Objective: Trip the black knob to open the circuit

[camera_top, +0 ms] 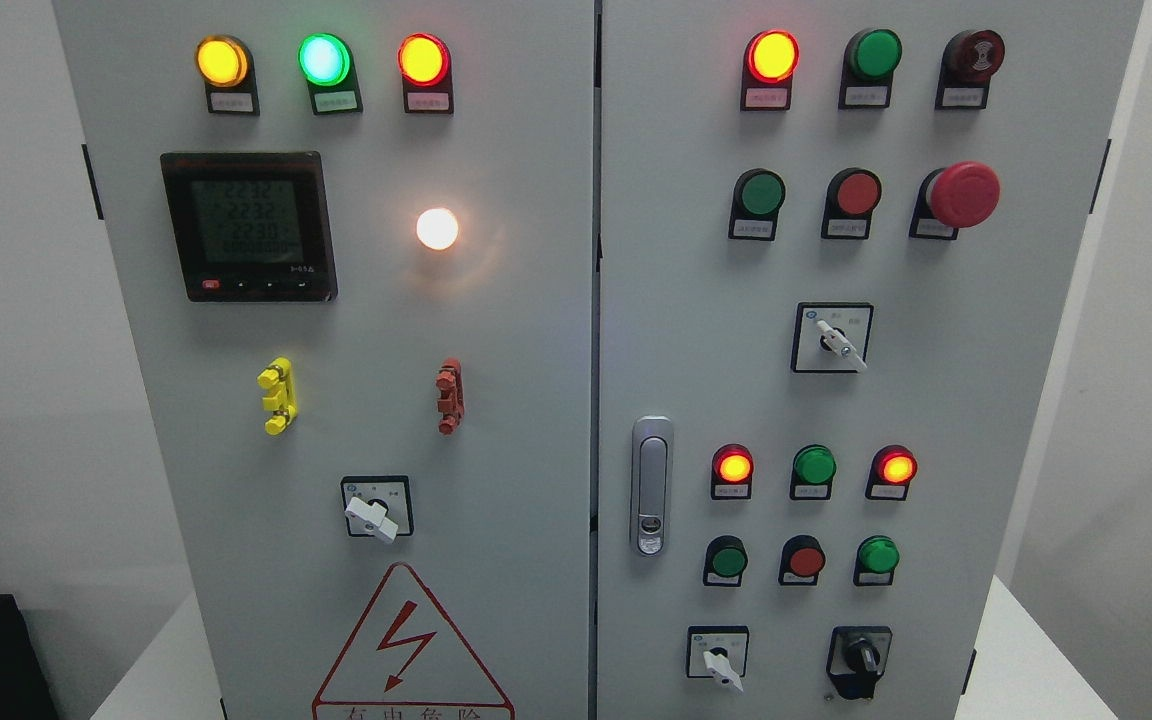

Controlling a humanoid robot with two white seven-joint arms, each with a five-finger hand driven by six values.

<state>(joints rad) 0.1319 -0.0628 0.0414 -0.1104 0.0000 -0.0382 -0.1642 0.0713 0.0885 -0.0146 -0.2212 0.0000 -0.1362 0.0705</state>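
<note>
While lamps glow across both doors, we see nothing in front of the cabinet (536,400). On the left door sit a meter (248,226), a lit white lamp (437,229), a yellow clip (277,396), a red clip (449,396), a white switch (374,516) and a warning triangle (412,650). The right door carries a latch (651,486), a red mushroom button (963,194) and two more white switches (841,343) (719,664). The black knob (860,658) sits at the right door's lower right corner, its handle upright. Neither of our hands shows, so we cannot tell their state.
</note>
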